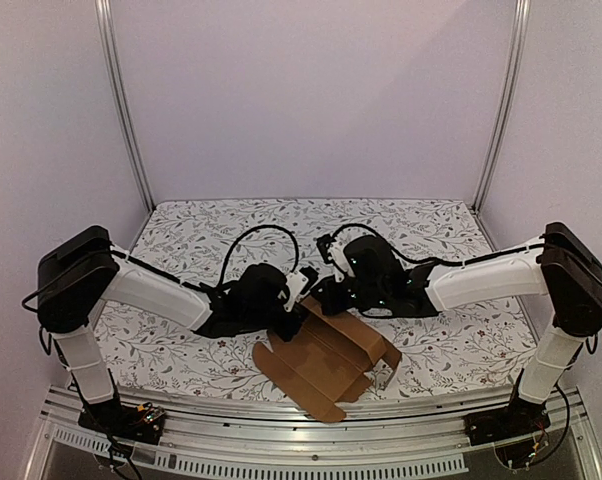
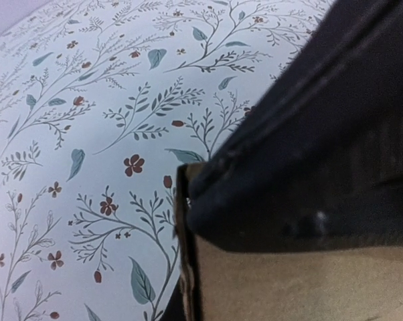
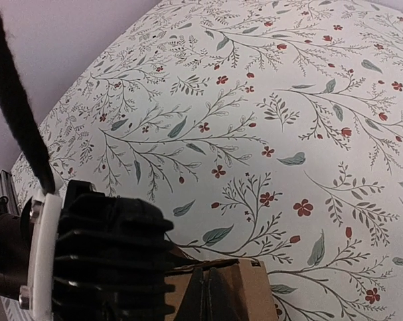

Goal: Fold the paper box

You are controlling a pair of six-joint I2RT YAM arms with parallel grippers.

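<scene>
The paper box is a partly folded brown die-cut sheet near the table's front edge, with its far left end lifted. Both grippers meet at that lifted end. My left gripper comes in from the left, and brown card fills the bottom of its wrist view right at the jaws, so it is shut on the sheet's edge. My right gripper comes in from the right. Its two dark fingers are pressed together against an upright brown panel. I cannot see any card between them.
The floral tablecloth covers the table, with lilac walls and two aluminium posts behind it. A metal rail runs along the front edge. The right arm's black body crosses the left wrist view. The left arm's black housing and a cable fill the right wrist view's left side.
</scene>
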